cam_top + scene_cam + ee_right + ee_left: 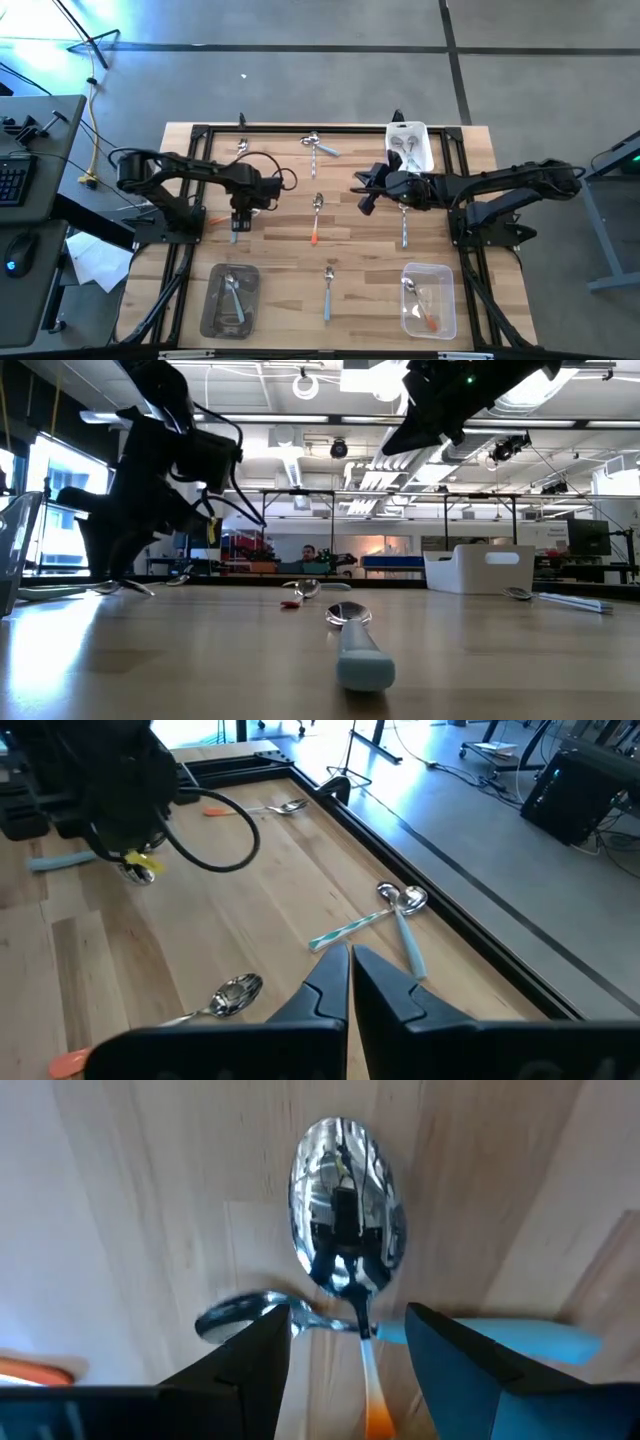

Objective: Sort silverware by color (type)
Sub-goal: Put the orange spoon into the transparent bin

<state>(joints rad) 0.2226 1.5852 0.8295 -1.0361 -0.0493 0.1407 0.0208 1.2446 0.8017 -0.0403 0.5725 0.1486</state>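
My left gripper [237, 222] [350, 1355] points down at the table's left side, open. Below it lie two crossed spoons. One has a shiny bowl [347, 1200] and an orange handle [374, 1405] that runs between my fingers. The other has a light blue handle [525, 1338], and its bowl [232, 1314] lies beside one finger. The orange-handled spoon's neck lies across the blue one. My fingers stand on either side of that neck, and no touch shows. My right gripper [364, 190] [350, 975] hangs shut above the table's middle right, holding nothing.
More spoons lie about: an orange-handled one [316, 218] at the centre, a blue one [328, 288] near the front, two crossed ones [320, 146] at the far edge, one [404, 228] below the right arm. A white tub [424, 150] and two clear tubs [212, 300] [448, 300] hold spoons.
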